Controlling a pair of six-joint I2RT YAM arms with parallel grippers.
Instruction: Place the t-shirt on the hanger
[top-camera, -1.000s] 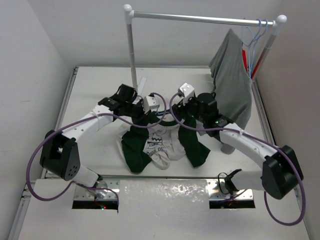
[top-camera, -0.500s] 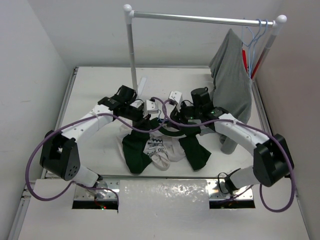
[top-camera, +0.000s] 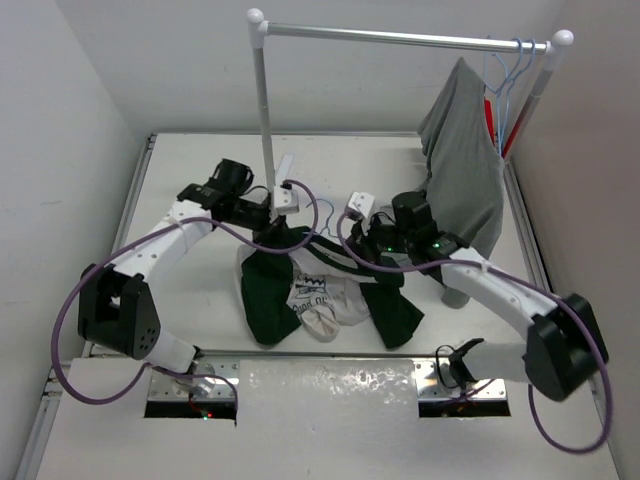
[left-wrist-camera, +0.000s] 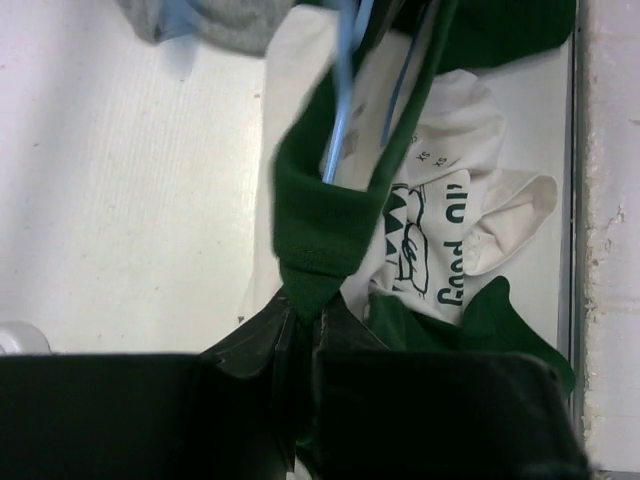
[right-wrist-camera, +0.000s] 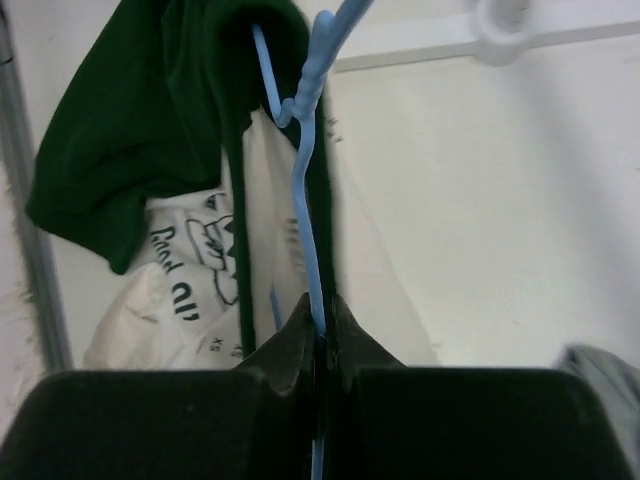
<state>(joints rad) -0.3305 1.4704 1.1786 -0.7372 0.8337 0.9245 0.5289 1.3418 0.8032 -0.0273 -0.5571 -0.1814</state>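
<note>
The t-shirt (top-camera: 318, 292), white with dark green sleeves and collar, lies crumpled on the table between my two arms, its printed chest facing up. My left gripper (left-wrist-camera: 305, 312) is shut on a fold of the green collar (left-wrist-camera: 318, 215), seen from above at the left gripper (top-camera: 281, 233). The pale-blue wire hanger (right-wrist-camera: 310, 200) runs through the neck opening, its hook toward the rack's foot. My right gripper (right-wrist-camera: 320, 312) is shut on that wire; from above the right gripper (top-camera: 346, 240) sits at the shirt's upper right. The hanger (left-wrist-camera: 341, 140) also shows inside the collar.
A white rack stands at the back, its pole (top-camera: 263, 110) just behind my left wrist and its bar (top-camera: 400, 38) overhead. A grey shirt (top-camera: 466, 165) hangs at the bar's right end beside a red hanger (top-camera: 493, 118) and spare blue hangers (top-camera: 512, 72).
My right gripper has closed on the hanger wire after swinging left and then settling by the collar. My left arm has shifted only slightly, still holding the collar.
</note>
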